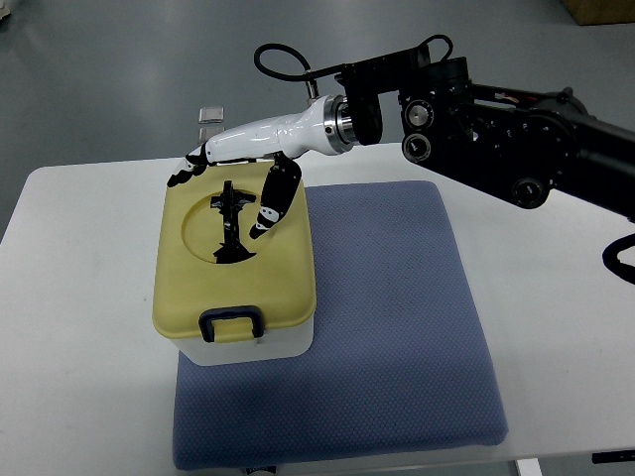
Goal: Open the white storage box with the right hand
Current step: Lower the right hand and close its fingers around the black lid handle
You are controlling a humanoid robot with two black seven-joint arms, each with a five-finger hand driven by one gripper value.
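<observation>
One arm is in view, the right, entering from the right edge of the picture as a black jointed linkage with a white forearm. Its right hand (243, 183) reaches over the far part of the box (238, 342), a white container closed by a yellow lid (283, 273). The fingers (190, 169) are spread and extended over the far left corner of the lid, while the thumb (270, 210) points down toward the lid's right half; nothing is enclosed between them, so the hand is open. Whether any fingertip touches the lid cannot be told from this view.

The lid carries a round recess (203, 233) in its far half, crossed by a black handle (231, 223) lying between fingers and thumb. A dark blue latch (231, 322) sits at the middle of the lid's near edge, and the lid lies flat on the box.

The box stands on the left part of a blue mat (397, 327), overhanging the mat's left edge. The mat covers the middle of a white table (79, 327). A small clear object (210, 115) lies beyond the table's far edge; its nature cannot be told.
</observation>
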